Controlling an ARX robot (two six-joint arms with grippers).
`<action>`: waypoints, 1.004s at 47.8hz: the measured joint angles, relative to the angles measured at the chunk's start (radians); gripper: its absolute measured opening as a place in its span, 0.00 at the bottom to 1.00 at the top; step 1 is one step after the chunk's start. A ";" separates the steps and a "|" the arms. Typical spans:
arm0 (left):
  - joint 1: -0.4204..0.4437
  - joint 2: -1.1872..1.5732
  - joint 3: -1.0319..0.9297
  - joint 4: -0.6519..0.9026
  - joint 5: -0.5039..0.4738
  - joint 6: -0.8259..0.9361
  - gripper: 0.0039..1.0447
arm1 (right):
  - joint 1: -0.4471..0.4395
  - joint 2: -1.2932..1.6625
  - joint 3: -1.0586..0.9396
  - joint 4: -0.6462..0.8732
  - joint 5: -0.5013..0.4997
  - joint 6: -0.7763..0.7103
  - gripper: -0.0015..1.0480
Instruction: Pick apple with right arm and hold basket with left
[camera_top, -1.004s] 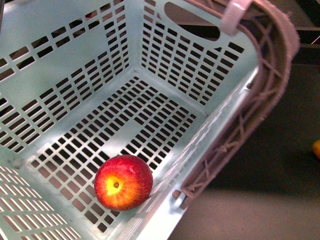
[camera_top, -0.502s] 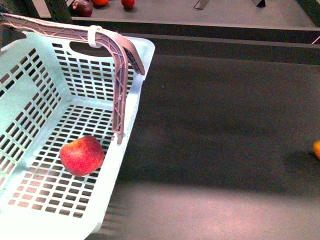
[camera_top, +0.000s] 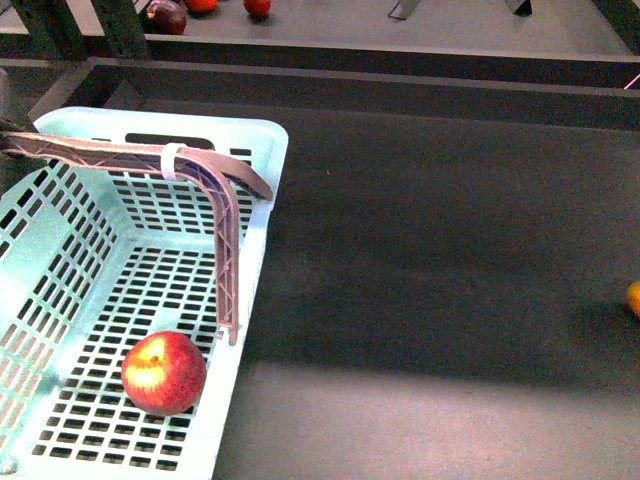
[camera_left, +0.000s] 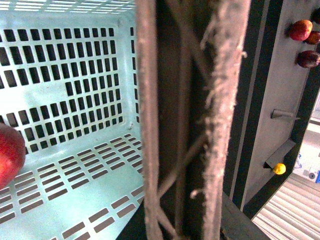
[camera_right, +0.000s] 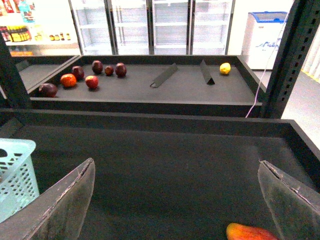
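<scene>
Apple (camera_top: 163, 373) in basket (camera_top: 262, 190), apparently alone

The basket (camera_top: 262, 140) sits at the left of the surface (camera_top: 450, 250), its swing handle (camera_top: 215, 185) raised across its far end. The apple (camera_top: 163, 372) lies inside on the basket floor, near the right wall at the near end. A small fruit (camera_top: 633, 298) lies far off at the surface's right edge. Behind the surface, a shelf (camera_top: 420, 28) holds several fruits (camera_top: 166, 14) at its left.
</scene>
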 joint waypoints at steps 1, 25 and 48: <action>0.000 -0.001 -0.002 0.000 0.000 0.001 0.06 | 0.000 0.000 0.000 0.000 0.000 0.000 0.91; -0.014 -0.220 -0.043 -0.139 0.001 0.036 0.79 | 0.000 0.000 0.000 0.000 0.000 0.000 0.91; -0.018 -0.412 -0.360 0.351 -0.092 0.524 0.75 | 0.000 0.000 0.000 0.000 0.000 0.000 0.91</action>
